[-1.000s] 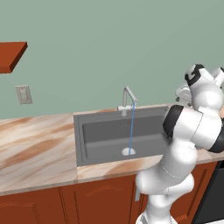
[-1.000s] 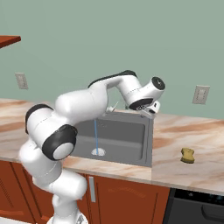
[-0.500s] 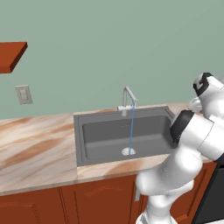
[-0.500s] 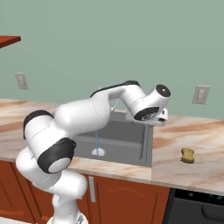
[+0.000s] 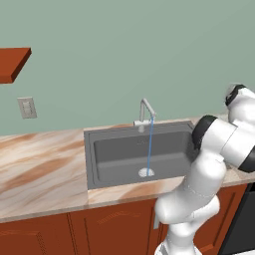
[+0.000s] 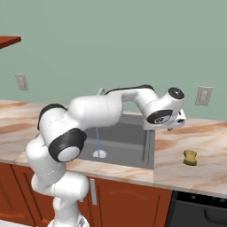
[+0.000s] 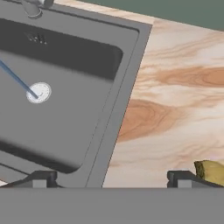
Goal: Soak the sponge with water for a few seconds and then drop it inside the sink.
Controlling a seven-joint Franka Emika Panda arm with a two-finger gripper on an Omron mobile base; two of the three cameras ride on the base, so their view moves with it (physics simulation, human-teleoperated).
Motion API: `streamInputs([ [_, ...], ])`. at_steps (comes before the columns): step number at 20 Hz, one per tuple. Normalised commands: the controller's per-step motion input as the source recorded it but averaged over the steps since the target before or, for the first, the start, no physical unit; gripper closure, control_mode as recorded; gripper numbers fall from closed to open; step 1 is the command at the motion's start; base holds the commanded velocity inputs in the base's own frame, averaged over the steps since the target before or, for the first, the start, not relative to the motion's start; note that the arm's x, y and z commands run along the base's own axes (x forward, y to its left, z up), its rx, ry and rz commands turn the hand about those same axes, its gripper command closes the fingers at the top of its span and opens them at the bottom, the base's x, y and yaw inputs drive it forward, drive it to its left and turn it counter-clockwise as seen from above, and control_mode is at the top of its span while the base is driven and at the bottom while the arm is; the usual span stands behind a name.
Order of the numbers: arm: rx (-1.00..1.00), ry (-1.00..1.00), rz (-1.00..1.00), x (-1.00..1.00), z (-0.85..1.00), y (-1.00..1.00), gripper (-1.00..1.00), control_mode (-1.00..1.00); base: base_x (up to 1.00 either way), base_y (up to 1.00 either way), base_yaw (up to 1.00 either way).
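Sponge (image 6: 190, 157) on counter; water (image 5: 149, 146) runs into sink (image 5: 90, 158).

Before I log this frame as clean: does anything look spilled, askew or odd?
Nothing spilled or damaged. The water runs straight onto the drain of the sink. The sponge lies dry on the counter right of the basin, with the open gripper above the rim.

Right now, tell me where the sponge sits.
The sponge lies on the marble counter right of the sink in the right base view, apart from the rim.
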Motion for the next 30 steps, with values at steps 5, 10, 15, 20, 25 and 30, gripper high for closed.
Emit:
streamInputs([
  [5, -0.05, 0.03, 0.14, 0.22, -0.02, -0.82, -1.00, -1.00, 0.00, 0.00, 0.00],
  [10, 0.00, 0.02, 0.03, 0.19, -0.13, -0.30, -1.00, -1.00, 0.00, 0.00, 0.00],
  [15, 0.00, 0.00, -0.03, 0.20, -0.23, -0.09, -1.00, -1.00, 0.00, 0.00, 0.00],
  [20, 0.00, 0.08, -0.14, 0.14, -0.09, -0.10, -1.00, -1.00, 0.00, 0.00, 0.00],
  [25, 0.00, 0.15, -0.16, 0.06, -0.01, -0.18, -1.00, -1.00, 0.00, 0.00, 0.00],
  [30, -0.02, 0.20, -0.15, 0.00, -0.28, -0.14, -1.00, -1.00, 0.00, 0.00, 0.00],
])
